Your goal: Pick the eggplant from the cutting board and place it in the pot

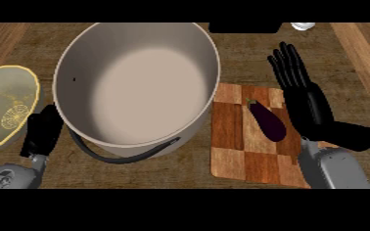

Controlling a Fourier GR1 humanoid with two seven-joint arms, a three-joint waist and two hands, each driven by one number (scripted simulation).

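While on the cutting board point(242, 147), the eggplant point(267, 121) lies just left of the open right hand point(309, 103).

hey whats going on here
A robot stands at a wooden counter. Its right hand is open, fingers straight, just right of the eggplant, which lies untouched on the cutting board. The big pot to the left has nothing in it. The left hand rests by the pot's lower left side.
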